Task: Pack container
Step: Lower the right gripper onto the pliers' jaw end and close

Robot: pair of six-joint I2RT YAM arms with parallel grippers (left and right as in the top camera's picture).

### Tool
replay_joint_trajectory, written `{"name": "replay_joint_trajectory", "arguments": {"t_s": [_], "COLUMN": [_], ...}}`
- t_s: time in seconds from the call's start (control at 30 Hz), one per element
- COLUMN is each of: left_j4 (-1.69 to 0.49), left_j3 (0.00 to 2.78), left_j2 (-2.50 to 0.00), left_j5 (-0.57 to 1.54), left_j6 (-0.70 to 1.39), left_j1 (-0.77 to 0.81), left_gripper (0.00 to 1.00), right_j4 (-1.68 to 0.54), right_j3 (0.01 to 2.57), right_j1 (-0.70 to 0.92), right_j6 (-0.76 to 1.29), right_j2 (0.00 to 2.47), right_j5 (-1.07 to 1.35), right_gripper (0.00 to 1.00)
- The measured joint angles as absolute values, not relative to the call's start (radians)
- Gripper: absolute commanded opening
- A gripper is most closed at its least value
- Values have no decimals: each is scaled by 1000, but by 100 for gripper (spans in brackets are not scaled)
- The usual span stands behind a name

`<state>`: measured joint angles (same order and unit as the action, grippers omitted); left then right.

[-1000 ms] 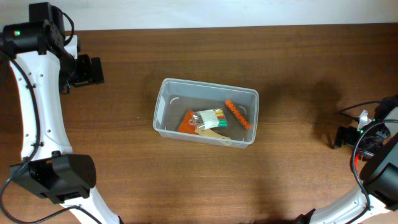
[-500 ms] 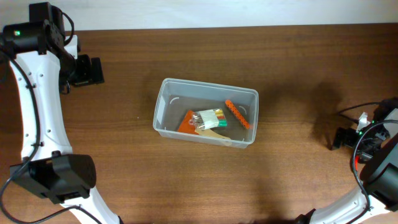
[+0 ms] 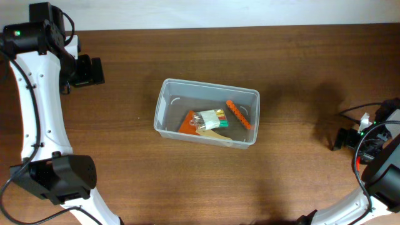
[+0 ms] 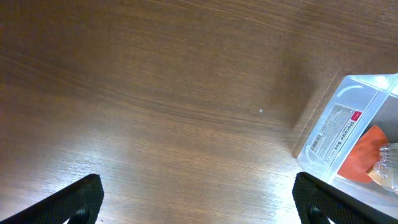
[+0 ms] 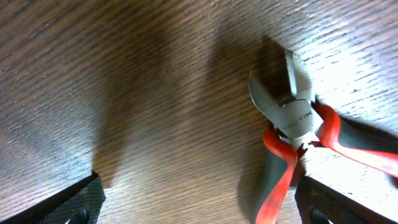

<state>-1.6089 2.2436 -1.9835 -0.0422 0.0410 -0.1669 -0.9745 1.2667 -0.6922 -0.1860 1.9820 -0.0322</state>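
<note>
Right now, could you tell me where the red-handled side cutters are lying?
In the right wrist view, the side cutters lie on the wooden table just ahead of the open right gripper, toward the picture's right edge.

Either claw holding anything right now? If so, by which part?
Nothing is held. The left claw is open and empty. The right claw is open too, with the red-handled cutters lying ungripped below it.

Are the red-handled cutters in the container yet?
No, the cutters lie on the bare wooden table, outside the container.
</note>
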Motion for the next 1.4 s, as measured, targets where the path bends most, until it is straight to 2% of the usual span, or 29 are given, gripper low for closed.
{"name": "replay_joint_trajectory", "arguments": {"t_s": [0.4,1.4], "left_j4": [-1609,-1609], "left_j3": [2244,2244], "left_j2": [-1983,-1983], "left_j5": [-42,-42], "left_j6": [41,41], "left_j1": [-167,-167], "left_gripper": [99,99], "right_j4": [-966,-952], "right_j3": [1262,1260], "right_j1": [-692,-692], "right_j6": [-187,-186], "right_j2": [1979,1977], "right_j5": [-28,-18], "right_gripper": [100,87]}}
